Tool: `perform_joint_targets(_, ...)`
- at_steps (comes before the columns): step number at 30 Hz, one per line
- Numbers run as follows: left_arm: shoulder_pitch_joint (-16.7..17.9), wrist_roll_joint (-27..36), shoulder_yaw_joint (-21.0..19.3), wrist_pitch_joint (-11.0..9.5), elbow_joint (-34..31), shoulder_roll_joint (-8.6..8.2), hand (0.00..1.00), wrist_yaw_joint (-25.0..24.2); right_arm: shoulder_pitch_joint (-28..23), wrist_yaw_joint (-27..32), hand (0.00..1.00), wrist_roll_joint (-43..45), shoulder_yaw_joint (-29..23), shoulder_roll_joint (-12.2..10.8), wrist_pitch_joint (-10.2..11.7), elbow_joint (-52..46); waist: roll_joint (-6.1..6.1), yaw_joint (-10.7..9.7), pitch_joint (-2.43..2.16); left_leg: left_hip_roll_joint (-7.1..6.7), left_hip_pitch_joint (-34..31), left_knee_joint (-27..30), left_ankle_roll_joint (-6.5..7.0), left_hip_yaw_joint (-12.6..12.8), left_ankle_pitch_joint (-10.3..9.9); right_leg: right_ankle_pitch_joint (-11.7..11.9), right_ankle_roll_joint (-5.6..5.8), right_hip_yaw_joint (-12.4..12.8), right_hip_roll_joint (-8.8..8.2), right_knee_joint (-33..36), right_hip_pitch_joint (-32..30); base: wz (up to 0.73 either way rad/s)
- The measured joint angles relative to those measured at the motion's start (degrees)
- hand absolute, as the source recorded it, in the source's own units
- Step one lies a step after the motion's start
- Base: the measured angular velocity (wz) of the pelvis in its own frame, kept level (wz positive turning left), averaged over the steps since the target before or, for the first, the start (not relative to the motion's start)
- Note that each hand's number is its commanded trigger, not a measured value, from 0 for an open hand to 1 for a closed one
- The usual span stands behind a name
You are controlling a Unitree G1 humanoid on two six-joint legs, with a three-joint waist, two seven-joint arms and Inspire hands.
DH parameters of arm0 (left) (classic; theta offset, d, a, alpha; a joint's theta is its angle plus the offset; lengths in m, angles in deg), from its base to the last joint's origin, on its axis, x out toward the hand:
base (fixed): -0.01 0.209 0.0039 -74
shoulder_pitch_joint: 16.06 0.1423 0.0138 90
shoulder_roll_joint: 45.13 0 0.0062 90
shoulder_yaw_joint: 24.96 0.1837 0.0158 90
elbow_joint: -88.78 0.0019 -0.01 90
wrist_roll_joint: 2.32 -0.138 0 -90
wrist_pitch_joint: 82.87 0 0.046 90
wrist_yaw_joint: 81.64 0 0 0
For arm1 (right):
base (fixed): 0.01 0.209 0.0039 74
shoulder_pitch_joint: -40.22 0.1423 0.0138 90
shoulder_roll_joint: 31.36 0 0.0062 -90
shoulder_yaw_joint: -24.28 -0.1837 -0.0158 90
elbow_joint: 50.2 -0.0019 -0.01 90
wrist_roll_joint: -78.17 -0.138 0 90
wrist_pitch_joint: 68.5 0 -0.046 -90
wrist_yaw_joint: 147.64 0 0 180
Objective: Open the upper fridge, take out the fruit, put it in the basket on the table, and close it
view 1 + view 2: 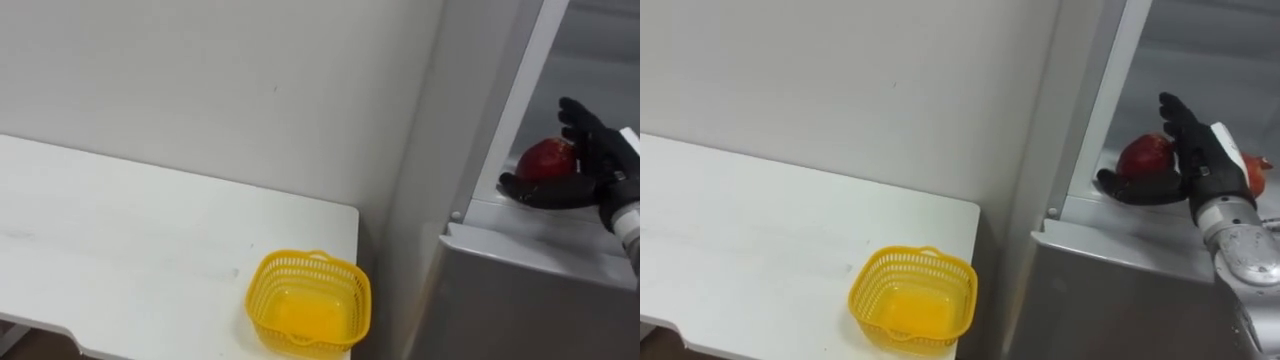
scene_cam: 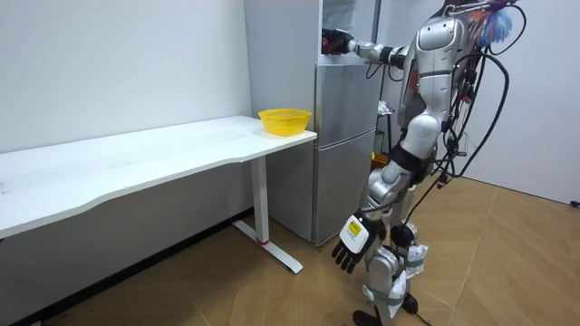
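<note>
the red fruit (image 1: 545,158) sits on the upper fridge (image 1: 520,290) shelf at the right edge of the frame, just inside the open compartment. the right hand (image 1: 600,165) is against it: fingers fairly straight, close together and upright along its right side, thumb stretched wide below and across its front. this looks like a cupping reach, not a closed grasp. the likely trouble is that a round fruit held only by thumb and flat fingers may roll off the palm as the hand pulls back. it could then drop over the shelf lip to the floor, since the basket (image 1: 345,268) stands well apart on the table (image 1: 120,230) at lower centre. closing the fingers unevenly might also nudge the fruit deeper into the compartment. the right eye view shows a second red thing (image 1: 1258,172) just behind the hand at the far right. a careless pull might knock it too. the room view shows what the eye views do not. the robot stands upright close to the fridge front with the right arm raised and stretched into the top compartment. the left hand (image 2: 352,243) hangs low by the leg, fingers loose and slightly spread, holding nothing.
</note>
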Motion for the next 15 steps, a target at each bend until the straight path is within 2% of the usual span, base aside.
perform_joint_targets(7,-0.1,0.0,-0.9,1.0,0.0,-0.14,0.00,0.0,0.0,-2.3,0.00,-1.7,0.0,0.4,0.0,2.1,-0.12,0.0,-0.09,0.00,0.0,0.1,0.00,0.0,0.0,0.0,0.00,-0.1,-0.05,0.1,0.3,0.00)
perform_joint_targets(8,-0.1,0.0,-0.9,1.1,0.0,-0.15,0.00,0.0,0.0,-2.8,0.06,-1.7,0.0,0.4,0.0,2.3,-0.10,0.1,-0.07,0.00,0.0,0.0,0.00,0.0,0.0,0.0,0.00,-0.1,-0.04,0.1,0.3,0.00)
perform_joint_targets(9,-0.2,0.0,-0.8,1.1,0.0,-0.14,0.00,0.0,0.0,-3.1,0.51,-1.7,0.0,0.4,0.0,2.3,-0.10,0.0,-0.07,0.00,0.0,0.0,-0.01,-0.1,0.0,0.0,0.00,-0.1,-0.04,0.1,0.3,0.00)
perform_joint_targets(10,-0.2,0.0,-0.8,1.1,0.0,-0.13,0.00,0.1,0.0,-3.2,0.66,-1.7,0.0,0.4,0.0,2.3,-0.10,0.0,-0.07,0.01,-0.1,0.0,-0.01,0.0,0.0,0.0,0.00,-0.1,-0.04,0.0,0.3,0.00)
perform_joint_targets(11,-0.3,0.0,-0.8,1.1,0.0,-0.14,0.00,0.1,0.0,-3.6,1.00,-1.7,0.0,0.4,0.0,2.4,-0.09,0.0,-0.07,0.00,-0.1,0.0,-0.01,0.1,0.0,0.0,0.00,-0.1,-0.06,0.0,0.3,0.00)
perform_joint_targets(15,-0.3,0.0,-0.8,1.1,-0.1,-0.13,0.00,0.1,1.0,-4.7,1.00,-2.5,0.0,0.4,0.0,4.0,0.01,-0.1,0.01,0.00,0.0,0.2,-0.01,0.2,0.0,0.0,0.00,-0.2,-0.07,-0.1,0.9,0.00)
